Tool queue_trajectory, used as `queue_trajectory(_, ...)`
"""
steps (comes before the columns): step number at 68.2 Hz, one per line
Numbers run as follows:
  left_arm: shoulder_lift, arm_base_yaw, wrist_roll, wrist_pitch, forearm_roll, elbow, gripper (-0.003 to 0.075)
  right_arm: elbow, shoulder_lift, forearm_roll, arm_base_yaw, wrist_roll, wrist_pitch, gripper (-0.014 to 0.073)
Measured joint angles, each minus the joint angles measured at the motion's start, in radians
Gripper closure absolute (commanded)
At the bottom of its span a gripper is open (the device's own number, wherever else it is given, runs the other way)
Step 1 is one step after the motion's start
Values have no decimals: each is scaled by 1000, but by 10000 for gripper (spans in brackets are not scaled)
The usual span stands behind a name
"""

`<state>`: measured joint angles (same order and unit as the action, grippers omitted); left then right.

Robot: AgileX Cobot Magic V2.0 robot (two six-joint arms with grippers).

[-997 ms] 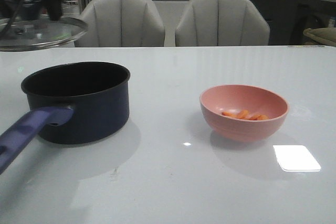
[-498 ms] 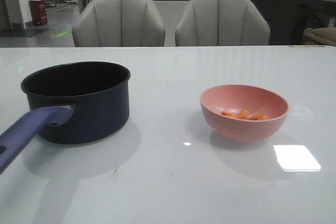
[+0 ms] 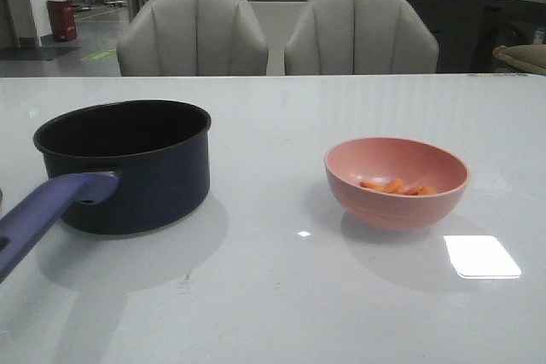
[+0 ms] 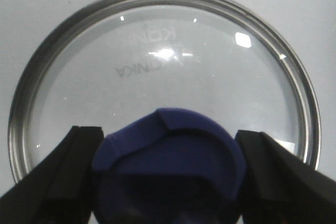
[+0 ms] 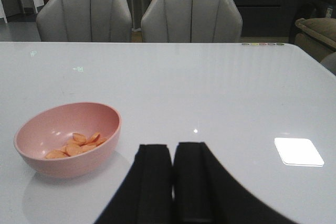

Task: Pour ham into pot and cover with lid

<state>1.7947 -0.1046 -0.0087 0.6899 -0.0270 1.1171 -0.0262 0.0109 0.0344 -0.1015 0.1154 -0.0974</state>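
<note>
Between pot (image 3: pixel 128 164) and bowl (image 3: pixel 397 182), bare table (image 3: pixel 273 296).

The pot's handle (image 3: pixel 43 215) ran off the left edge of the front view, so its end was cut off. In the left wrist view, the lid's (image 4: pixel 157 66) blue knob (image 4: pixel 170 166) was cut off at the edge and hid part of the glass. Both arms were out of the front view.
</note>
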Motion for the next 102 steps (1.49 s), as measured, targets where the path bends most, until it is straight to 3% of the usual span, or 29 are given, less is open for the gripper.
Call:
queue_trajectory(5,0,0,0,0,0,0,181,0,0,0,0,0,0,432)
queue_trajectory(11,0,0,0,0,0,0,99,0,0,0,0,0,0,432)
queue_trajectory(33,-25,0,0,70,0,81,97,0,0,0,0,0,0,432)
queue_trajectory(52,-284,73,0,43,2,63,97,0,0,0,0,0,0,432)
queue_trajectory(77,-762,248,1,-134,2,-204,97,0,0,2,0,0,0,432)
queue_trajectory(102,-1321,333,1,-260,-22,-560,97,0,0,2,0,0,0,432)
